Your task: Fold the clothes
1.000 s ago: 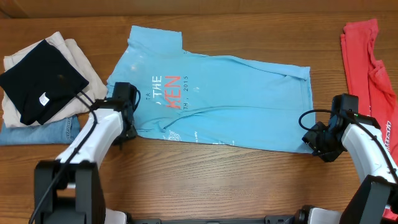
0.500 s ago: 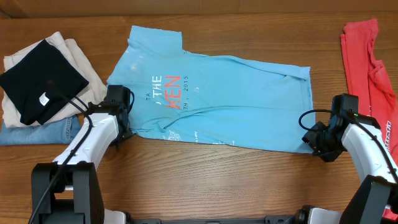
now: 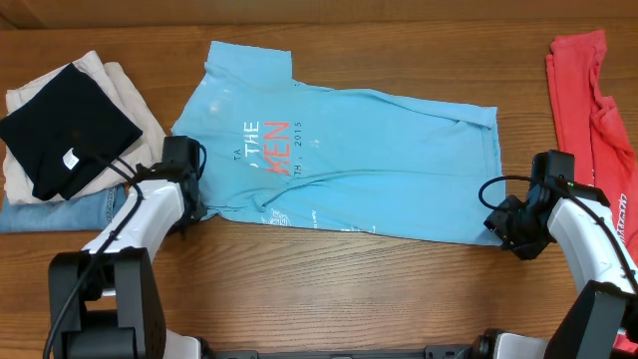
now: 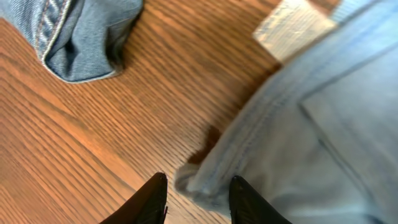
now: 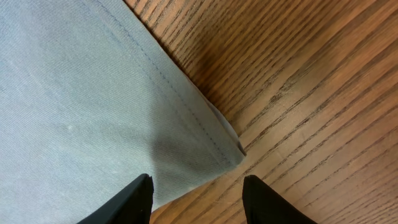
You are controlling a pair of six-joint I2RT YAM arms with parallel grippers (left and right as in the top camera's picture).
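The light blue T-shirt (image 3: 379, 150) lies spread flat on the desk (image 3: 349, 289), each near corner between jaws standing apart, unclamped — left gripper (image 4: 198, 199) and right gripper (image 5: 199, 199) should both bite deep past the stitched hem, then lift evenly.

a light blue t-shirt (image 3: 379, 170) lies spread across the middle of the wooden table (image 3: 329, 294), with red and white lettering on its left part. the left gripper (image 3: 195, 206) sits at the shirt's lower left edge, its white arm reaching up from the bottom left. the right gripper (image 3: 497, 223) sits at the shirt's lower right corner. how their fingers stand cannot be told from above. a coral-red t-shirt (image 3: 583, 100) lies rumpled at the right edge of the frame. in the upper left, a black garment (image 3: 70, 120) with a small white tag rests on cream cloth (image 3: 125, 90), with blue denim (image 3: 55, 213) just below.
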